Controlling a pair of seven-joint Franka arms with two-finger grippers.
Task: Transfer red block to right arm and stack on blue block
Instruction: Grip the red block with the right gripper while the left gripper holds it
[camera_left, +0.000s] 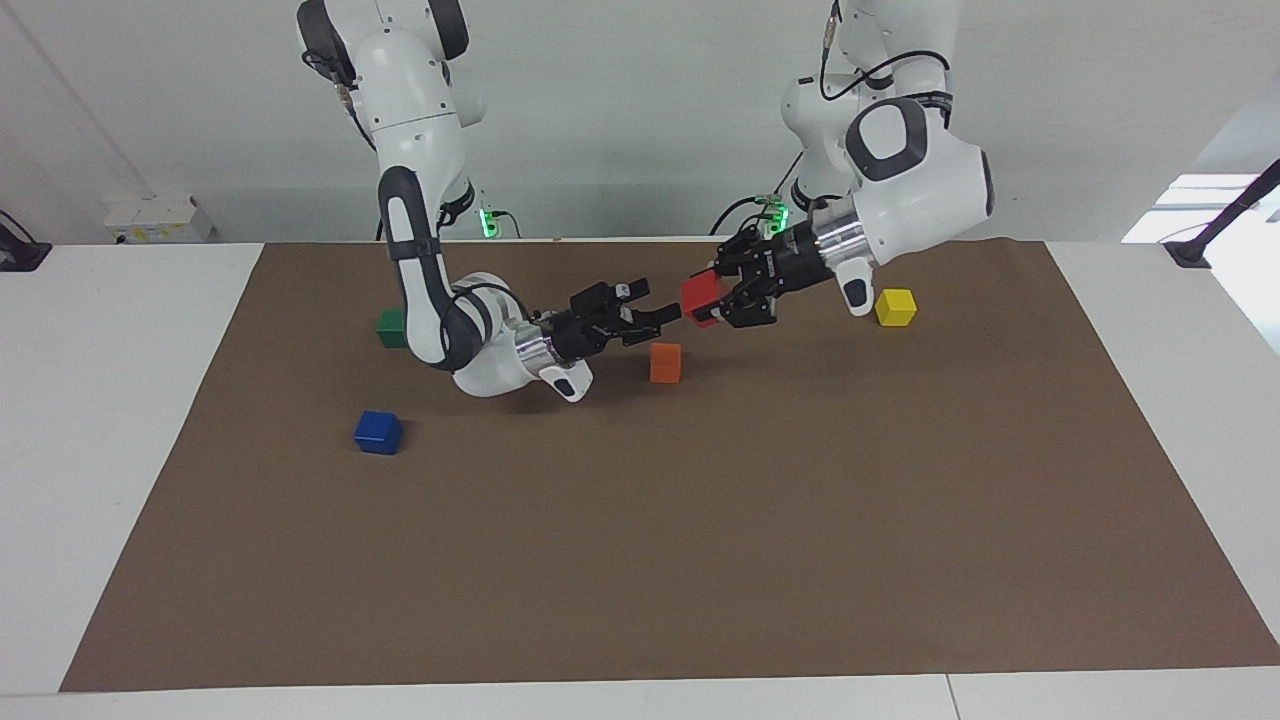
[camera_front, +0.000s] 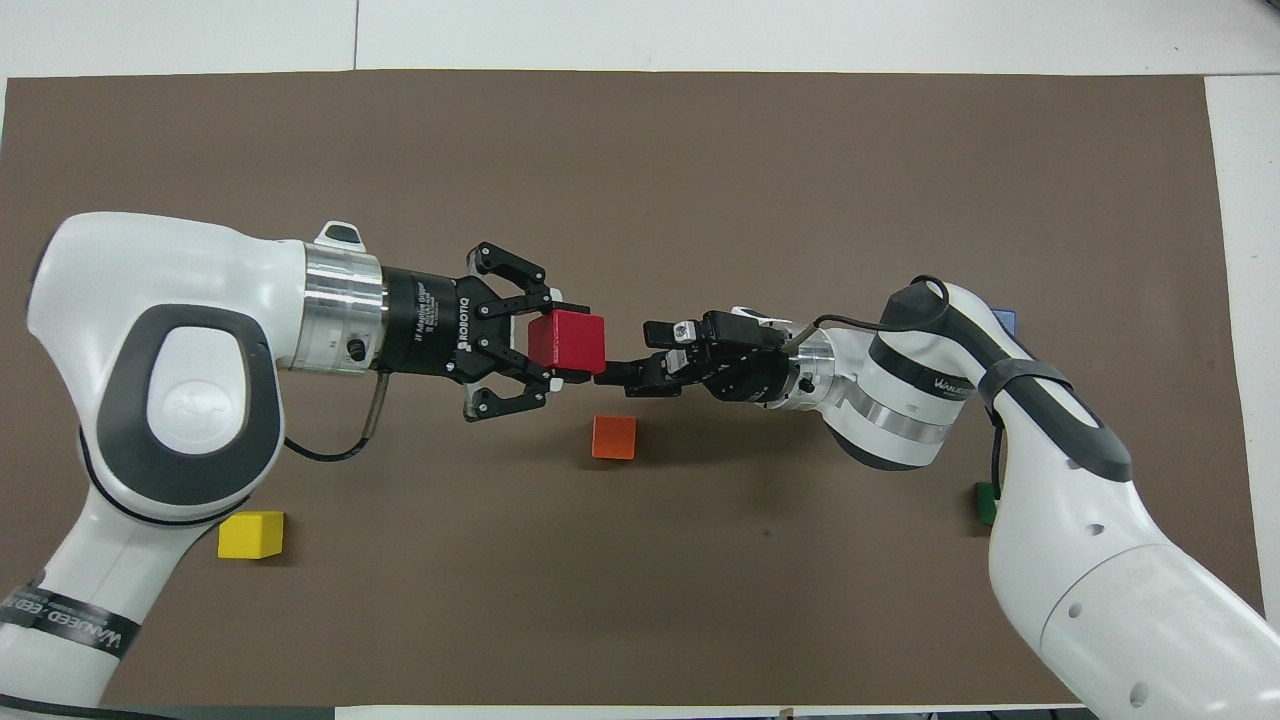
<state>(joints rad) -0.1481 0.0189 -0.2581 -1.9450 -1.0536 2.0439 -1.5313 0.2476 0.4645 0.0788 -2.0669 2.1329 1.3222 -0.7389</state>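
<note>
Left gripper (camera_left: 722, 296) is clamped on the red block (camera_left: 703, 296), so you have the cube held up in the air above the middle of the brown mat (camera_left: 700, 560), over the patch just farther from the robots than the orange cube (camera_left: 665, 362). Your right gripper (camera_left: 668, 317) comes in from the other end of the table with its fingers spread wide, pointing at the block; in the overhead view its fingertips (camera_front: 610, 378) look to be right at the block's free face, and you cannot tell from either view whether they touch it yet. You are in the handover step: the pick looks done, the pass is not yet made. For the next move, judge it this way: the right gripper needs to bracket the block on two faces that the left gripper's fingers leave free, close firmly, and only then should the left gripper let go and back off toward its own end. Line up height first, since the right gripper seems to sit a little lower than the block in the facing view. After that the stack awaits: the blue block (camera_left: 378, 432) lies on the mat toward the right arm's end, farther from the robots than the green cube (camera_left: 391, 325), with nothing on top of it. A yellow cube (camera_left: 895, 307) sits toward the left arm's end, well apart from the exchange.
</note>
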